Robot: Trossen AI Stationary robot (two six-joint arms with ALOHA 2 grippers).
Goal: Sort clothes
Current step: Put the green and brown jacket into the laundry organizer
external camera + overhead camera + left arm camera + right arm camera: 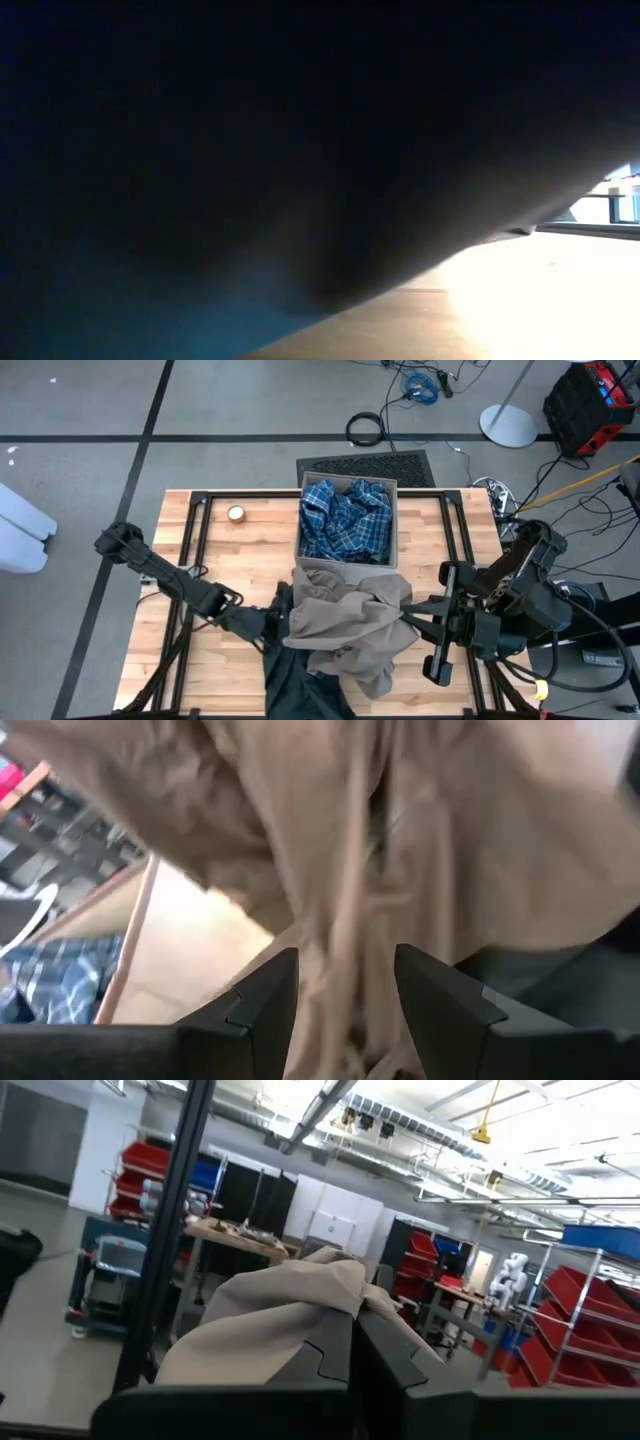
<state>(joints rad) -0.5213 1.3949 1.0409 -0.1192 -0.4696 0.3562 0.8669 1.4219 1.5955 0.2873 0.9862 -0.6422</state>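
At frame centre, the left gripper (pixel 340 1010) is part open at limp tan cloth (pixel 345 622); right gripper (pixel 355 1370) closed on its edge. Grip bunched folds.

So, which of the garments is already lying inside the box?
The blue-and-white plaid garment: it alone fills the beige fabric box. The khaki tan garment and the dark one lie outside, in front of it.

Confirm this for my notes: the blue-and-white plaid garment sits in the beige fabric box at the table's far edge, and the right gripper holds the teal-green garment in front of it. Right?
Not quite. The garment held by the right gripper is khaki tan, not teal-green; the high view shows it. The plaid garment does sit in the beige box.
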